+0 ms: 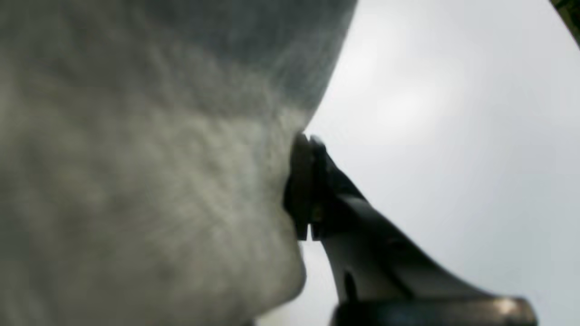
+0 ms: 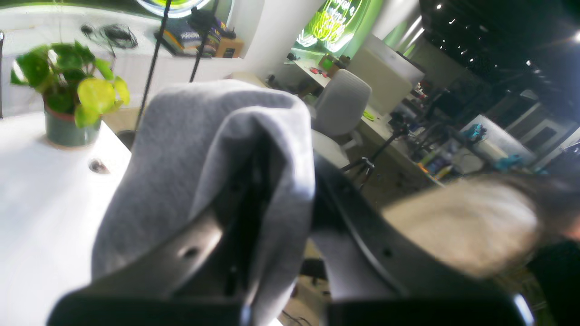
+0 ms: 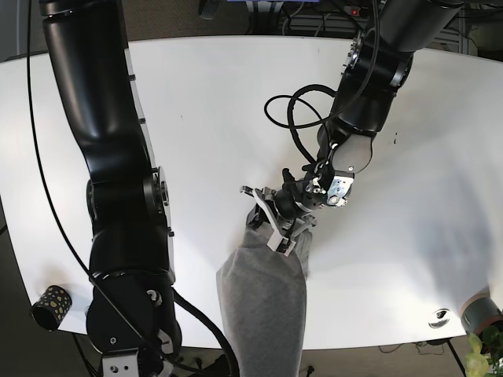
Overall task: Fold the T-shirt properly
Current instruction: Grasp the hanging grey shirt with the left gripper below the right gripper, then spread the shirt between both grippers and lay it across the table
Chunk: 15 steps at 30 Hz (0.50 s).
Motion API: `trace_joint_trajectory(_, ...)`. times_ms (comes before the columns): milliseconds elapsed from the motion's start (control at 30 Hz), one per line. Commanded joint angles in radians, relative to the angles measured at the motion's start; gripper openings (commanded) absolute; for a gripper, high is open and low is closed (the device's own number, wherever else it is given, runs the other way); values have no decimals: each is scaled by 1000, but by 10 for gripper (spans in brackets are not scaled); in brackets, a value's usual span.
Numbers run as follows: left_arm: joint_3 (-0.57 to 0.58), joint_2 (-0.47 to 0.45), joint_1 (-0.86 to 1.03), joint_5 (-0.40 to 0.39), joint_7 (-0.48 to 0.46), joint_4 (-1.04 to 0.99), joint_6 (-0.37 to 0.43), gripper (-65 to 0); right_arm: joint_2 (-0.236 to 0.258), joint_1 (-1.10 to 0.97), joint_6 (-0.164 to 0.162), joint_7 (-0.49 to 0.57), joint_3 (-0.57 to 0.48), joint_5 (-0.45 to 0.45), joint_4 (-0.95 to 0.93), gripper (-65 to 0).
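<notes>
While both grippers pinch the grey T-shirt (image 3: 263,298), no writing is legible.

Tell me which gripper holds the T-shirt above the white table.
The left gripper: it pinches the grey T-shirt over the white table. The right gripper, draped in fabric, does not show in the base view.

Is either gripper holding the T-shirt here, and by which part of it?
Both. The left gripper pinches an edge of the grey T-shirt; which edge is unclear. The right gripper holds a bunched fold of it, draped over its fingers.
</notes>
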Motion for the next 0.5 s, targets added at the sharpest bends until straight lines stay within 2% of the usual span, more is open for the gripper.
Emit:
trace_joint_trajectory(0, -7, -17, -32, 21, -24, 34, -2, -646, 20, 44, -14, 38, 23, 4, 12, -650)
trace_joint_trajectory(200, -52, -117, -26, 31, -10, 204, -2, -649, 85, 27, -20, 38, 23, 4, 12, -650)
trace_joint_trajectory(300, -80, -186, -32, 31, 59, 308, -2, -649, 111, 25, -23, 38, 31, 3, -11, -650)
trace_joint_trajectory(467, -167, -269, -61, 33, 197, 456, -4, -649, 135, 34, -23, 38, 163, 1, -163, -650)
